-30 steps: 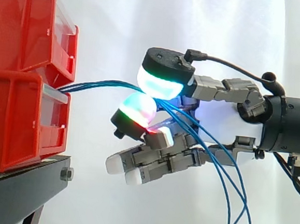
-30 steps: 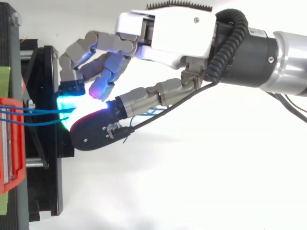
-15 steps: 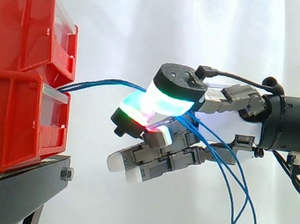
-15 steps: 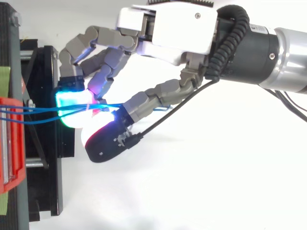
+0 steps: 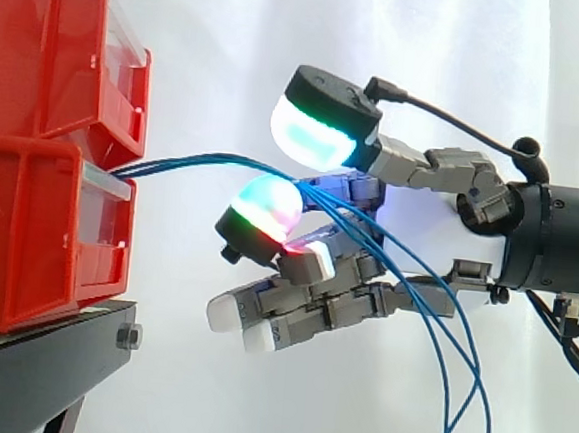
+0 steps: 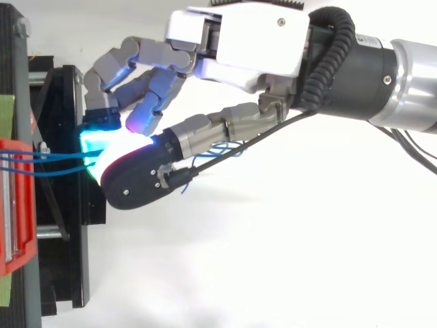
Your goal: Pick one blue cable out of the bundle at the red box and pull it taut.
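The blue cables come out between the two stacked red bins, arch rightward just over one glowing fingertip, then run down past the hand and hang loose (several strands, all slack on that side). The hand is released: its thumb pad sits raised above the cables with a clear gap, pinching nothing. The bins rest on a black stand before a white curtain.

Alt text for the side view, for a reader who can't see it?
Blue cables run from stacked red bins on a black stand through the gap between glowing fingertips of a robot hand reaching in from the right. The fingertips stand apart, and the cables droop slack beyond it.
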Robot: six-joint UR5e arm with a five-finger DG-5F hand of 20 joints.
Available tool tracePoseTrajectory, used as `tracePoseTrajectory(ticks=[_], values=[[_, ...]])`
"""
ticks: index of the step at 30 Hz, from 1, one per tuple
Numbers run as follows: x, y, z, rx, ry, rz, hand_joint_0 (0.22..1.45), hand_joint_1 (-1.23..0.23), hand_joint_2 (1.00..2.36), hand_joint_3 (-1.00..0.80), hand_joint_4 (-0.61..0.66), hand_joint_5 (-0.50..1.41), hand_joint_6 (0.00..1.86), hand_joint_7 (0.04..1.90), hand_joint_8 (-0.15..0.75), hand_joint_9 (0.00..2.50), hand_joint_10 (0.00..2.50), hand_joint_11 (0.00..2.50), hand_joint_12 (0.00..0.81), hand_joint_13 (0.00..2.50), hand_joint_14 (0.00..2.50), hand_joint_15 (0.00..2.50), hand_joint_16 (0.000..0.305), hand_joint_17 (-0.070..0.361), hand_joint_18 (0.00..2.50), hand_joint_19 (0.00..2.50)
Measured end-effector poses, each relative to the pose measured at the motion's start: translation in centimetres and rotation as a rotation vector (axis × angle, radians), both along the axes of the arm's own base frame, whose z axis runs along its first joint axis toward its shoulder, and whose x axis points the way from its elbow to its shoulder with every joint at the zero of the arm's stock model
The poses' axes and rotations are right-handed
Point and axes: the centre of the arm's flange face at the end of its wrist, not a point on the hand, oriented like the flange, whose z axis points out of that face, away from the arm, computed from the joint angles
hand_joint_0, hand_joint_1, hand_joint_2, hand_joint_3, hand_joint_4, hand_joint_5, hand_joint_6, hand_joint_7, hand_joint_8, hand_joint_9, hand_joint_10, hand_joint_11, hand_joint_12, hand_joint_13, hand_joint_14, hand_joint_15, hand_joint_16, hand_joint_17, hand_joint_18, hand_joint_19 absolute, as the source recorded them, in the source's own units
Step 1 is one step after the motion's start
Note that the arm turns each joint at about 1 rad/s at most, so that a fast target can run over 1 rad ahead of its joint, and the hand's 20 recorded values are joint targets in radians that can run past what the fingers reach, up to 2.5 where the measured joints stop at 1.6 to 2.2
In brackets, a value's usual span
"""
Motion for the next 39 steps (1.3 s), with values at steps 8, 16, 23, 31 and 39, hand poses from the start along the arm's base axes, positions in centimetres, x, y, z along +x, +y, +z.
tracePoseTrajectory(ticks=[8,16,23,31,39], values=[[-0.02,0.00,-0.01,0.000,0.002,0.000,0.64,-0.86,1.02,-0.13,0.08,-0.12,0.93,1.10,0.414,1.12,0.01,1.12,0.456,0.67,0.01,0.32,0.058,0.131,0.58,0.27],[-0.02,0.00,-0.01,0.000,0.002,0.000,0.62,-0.93,1.00,-0.50,0.14,-0.15,0.92,0.96,0.371,0.98,0.01,1.09,0.439,0.56,0.01,0.29,0.056,0.126,0.52,0.25],[-0.02,0.00,-0.01,-0.003,0.003,0.000,0.47,-0.68,1.00,-0.50,0.13,-0.12,0.90,1.00,0.368,1.10,0.01,1.09,0.472,0.58,0.01,0.29,0.062,0.139,0.52,0.29],[-0.01,0.00,0.00,-0.005,0.003,0.000,0.57,-0.69,1.00,-0.50,0.09,-0.11,0.89,1.10,0.326,1.18,0.02,1.12,0.428,0.59,0.01,0.32,0.054,0.122,0.48,0.33],[-0.01,0.00,0.01,-0.005,0.002,0.000,0.56,-0.64,1.01,-0.40,0.15,-0.12,0.90,1.08,0.365,1.16,0.01,1.17,0.439,0.59,0.01,0.33,0.055,0.123,0.48,0.34]])
